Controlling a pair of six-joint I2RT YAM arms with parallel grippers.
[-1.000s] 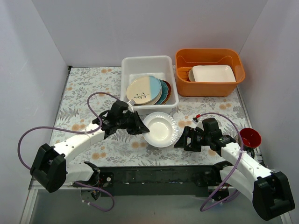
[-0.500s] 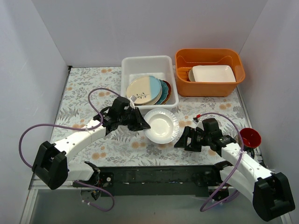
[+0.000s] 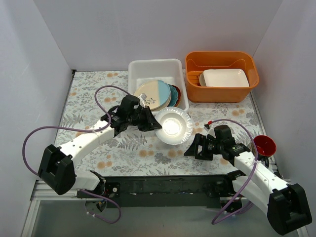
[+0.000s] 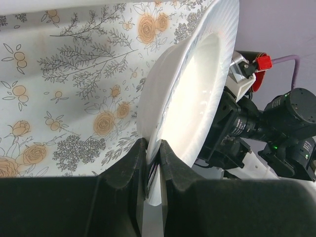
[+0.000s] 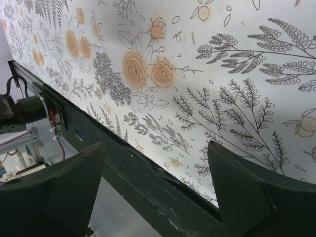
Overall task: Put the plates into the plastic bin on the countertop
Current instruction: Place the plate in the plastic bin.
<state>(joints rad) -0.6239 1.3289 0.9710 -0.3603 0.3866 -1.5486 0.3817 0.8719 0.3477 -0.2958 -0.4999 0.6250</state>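
Mostly done, I'm judging. Over the countertop nothing round is lying loose in the top view. The plastic bin is sitting at the far middle, and a stack of plates is leaning inside it: a cream-and-light-blue one on top, teal under it, and a red-brown edge showing at the right. The orange tub beside the bin is holding only a white dish, which is not my job.

One white plate is left, and I'm carrying it. It is hanging tilted above the countertop, right at the bin's near right corner, its far edge over or just at the rim; I cannot tell which. So what is left is getting it over the rim and letting go, and it looks like the last one. A red cup is standing at the far right, well apart.

My left arm is reaching forward and inward, elbow bent. My left claw is clamping the plate's rim, fingers pinching it on both sides, the plate standing nearly on edge in the wrist view.

My right arm is resting low near the front edge. My right claw is gaping wide with nothing in it, pointing at the countertop near the white plate but not touching it.
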